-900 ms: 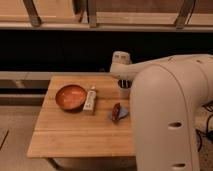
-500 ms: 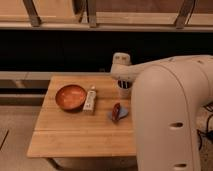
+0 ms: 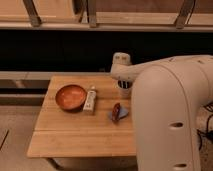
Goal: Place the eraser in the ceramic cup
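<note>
The eraser, a white oblong block, lies on the wooden table just right of the orange-brown bowl. The ceramic cup, small and white with dark marks, stands at the table's back right, partly covered by my white arm. The arm's round joint sits just above the cup. My gripper shows at the end of the arm, just above the cup.
A wide orange-brown bowl sits at the table's back left. A small red-brown and blue object lies right of the eraser, in front of the cup. A dark shelf and rails run behind the table.
</note>
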